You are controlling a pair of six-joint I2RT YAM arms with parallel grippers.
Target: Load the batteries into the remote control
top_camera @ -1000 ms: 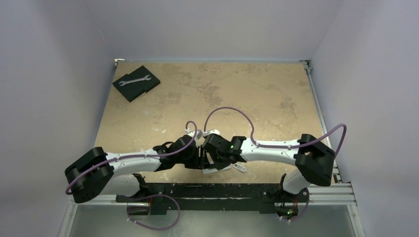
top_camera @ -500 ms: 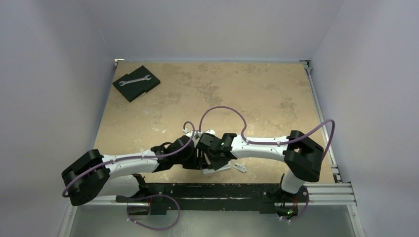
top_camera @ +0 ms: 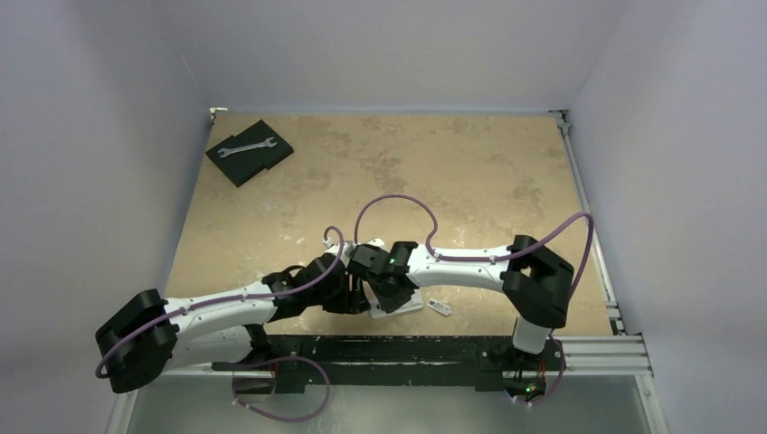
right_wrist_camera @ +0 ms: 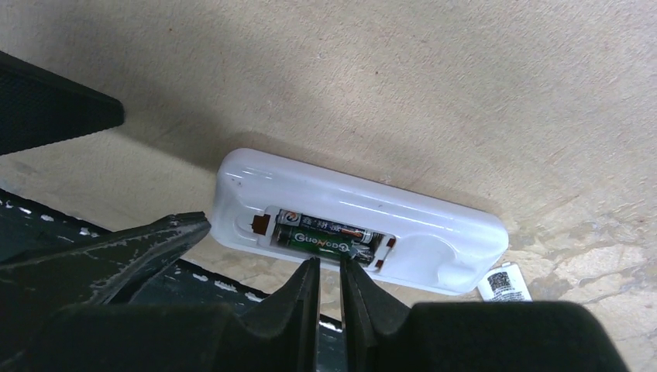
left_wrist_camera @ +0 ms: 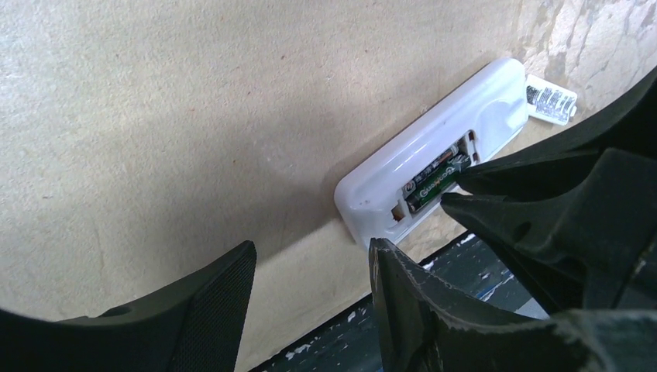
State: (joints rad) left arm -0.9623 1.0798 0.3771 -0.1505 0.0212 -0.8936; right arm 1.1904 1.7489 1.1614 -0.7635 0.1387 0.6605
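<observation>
Both arms have shifted left along the worktop's (top_camera: 452,172) near edge. Right gripper (right_wrist_camera: 328,263) fingers, a slit apart and pinching nothing, reach the batteries (right_wrist_camera: 321,232) seated in the remote (right_wrist_camera: 442,232). Left gripper (left_wrist_camera: 310,256) stands spread beside its end. Tan worktop, pale walls (top_camera: 380,54); only the top view shows a wrench (top_camera: 246,146), far-left corner.

Pale lavender walls (top_camera: 389,54) enclose a mottled tan surface (top_camera: 452,172). At ten o'clock, a black pad (top_camera: 242,169) bears a wrench (top_camera: 246,146). A black beam (top_camera: 624,348) spans six o'clock.
</observation>
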